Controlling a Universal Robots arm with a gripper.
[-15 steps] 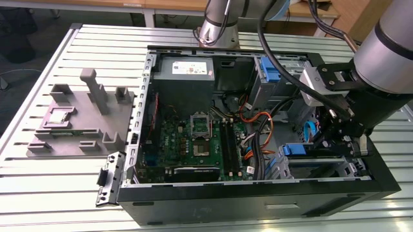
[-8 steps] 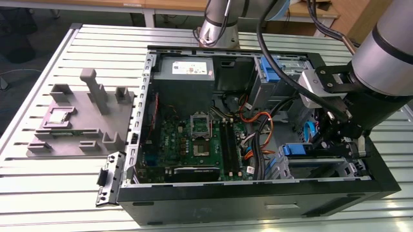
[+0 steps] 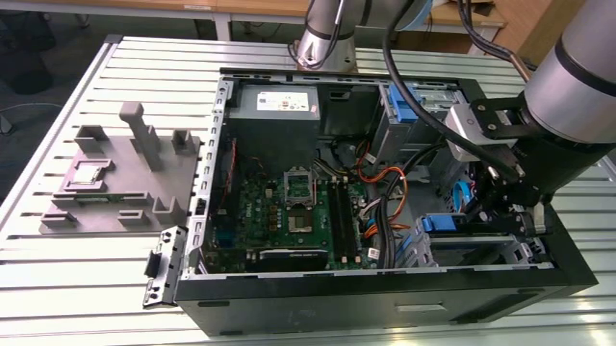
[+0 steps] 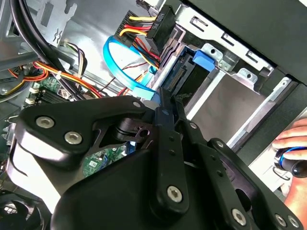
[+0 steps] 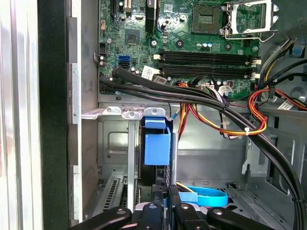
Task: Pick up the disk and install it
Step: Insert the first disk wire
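Open computer case (image 3: 288, 288) on slatted desk (image 3: 77, 274), motherboard (image 3: 288, 209) flat inside. Arm reaching into case's drive-cage corner (image 3: 472, 245). Disk (image 5: 157, 146) seated upright in cage slot beside motherboard, blue carrier tab facing outward. Claw (image 5: 165, 199) just behind disk, fingers (image 4: 168, 120) pressed narrow together, gripping its end.

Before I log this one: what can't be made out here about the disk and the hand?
- Disk: in the first wrist view only its blue end shows; the bay walls hide its body.
- Hand: its own black links cover the fingertips in both wrist views.
- Exterior view: the arm blocks the drive bay.
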